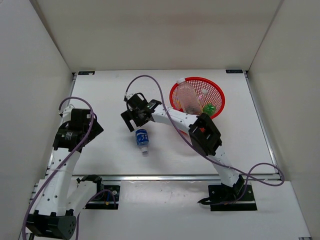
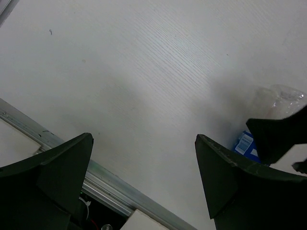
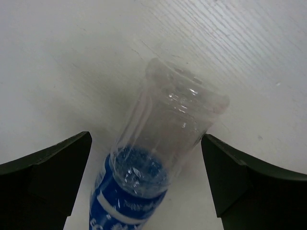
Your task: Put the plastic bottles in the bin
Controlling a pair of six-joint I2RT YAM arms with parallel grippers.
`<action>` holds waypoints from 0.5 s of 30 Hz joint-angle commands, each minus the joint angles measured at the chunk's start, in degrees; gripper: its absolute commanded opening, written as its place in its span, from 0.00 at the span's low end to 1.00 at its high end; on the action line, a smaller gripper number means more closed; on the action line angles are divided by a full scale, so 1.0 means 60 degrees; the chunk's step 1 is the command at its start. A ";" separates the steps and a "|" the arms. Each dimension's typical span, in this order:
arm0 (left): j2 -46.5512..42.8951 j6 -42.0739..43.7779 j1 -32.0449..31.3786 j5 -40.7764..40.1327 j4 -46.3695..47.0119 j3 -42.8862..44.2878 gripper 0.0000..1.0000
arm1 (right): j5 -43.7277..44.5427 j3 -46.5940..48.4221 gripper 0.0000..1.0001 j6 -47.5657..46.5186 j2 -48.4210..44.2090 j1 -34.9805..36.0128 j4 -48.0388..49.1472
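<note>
The right claw (image 3: 146,139) is spread wide, one finger on each side of the blue-labelled bottle (image 3: 165,143) and neither touching it; that bottle lies on its side on the table (image 1: 105,92), just near of the claw in the top view, to the left of the red bin (image 1: 218,90) and apart from it. The left claw (image 2: 144,177) is spread too, holding nothing, above the table at the left; inside the bin lie the ribbed clear bottle (image 1: 187,97) and the green bottle (image 1: 209,109).

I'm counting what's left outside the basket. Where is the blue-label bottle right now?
In the top view the blue-label bottle lies on the table near the middle, left of the red basket, just beneath the open right gripper.
</note>
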 commanded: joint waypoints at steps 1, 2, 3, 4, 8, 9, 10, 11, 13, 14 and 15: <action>-0.0101 -0.0052 -0.0015 -0.0096 -0.0197 0.0027 0.98 | 0.0904 0.0767 0.95 0.0178 0.0615 0.0345 -0.0447; -0.0058 -0.0037 -0.0058 -0.0096 -0.0197 0.0070 0.99 | 0.0774 0.0911 0.89 0.0207 0.0675 0.0345 -0.0520; -0.0101 0.0035 -0.0059 -0.0168 -0.0168 0.0114 0.99 | 0.0671 0.0898 0.77 0.0251 0.0690 0.0388 -0.0491; -0.0101 0.0007 -0.0044 -0.0198 -0.0168 0.0216 0.99 | 0.0554 0.0855 0.69 0.0208 0.0618 0.0331 -0.0448; -0.0028 0.0080 -0.0073 -0.0462 -0.0255 0.0728 0.98 | 0.0261 0.1001 0.34 0.0076 -0.0200 0.0169 -0.0418; -0.0013 0.0109 -0.0117 -0.0447 -0.0227 0.0875 0.99 | 0.0115 0.1218 0.31 -0.0084 -0.0377 0.0111 -0.0490; -0.0028 0.0153 -0.0103 -0.0418 -0.0111 0.0862 0.99 | -0.0206 0.1525 0.29 -0.0114 -0.0814 0.0052 -0.0622; 0.0074 0.0182 -0.0117 -0.0418 -0.0066 0.0963 0.99 | -0.0789 0.1644 0.25 -0.0201 -0.1311 -0.0151 -0.0652; 0.0206 0.0270 -0.0146 -0.0112 0.0269 0.1052 0.99 | -0.1642 0.2025 0.22 -0.0203 -0.2134 -0.0517 -0.0711; 0.0279 0.0285 -0.0132 0.0049 0.0474 0.1023 0.99 | -0.2152 0.1939 0.20 -0.0202 -0.2775 -0.0766 -0.0609; 0.0294 0.0271 -0.0146 0.0138 0.0622 0.0979 0.99 | -0.2331 0.1822 0.20 -0.0289 -0.3564 -0.0899 -0.0434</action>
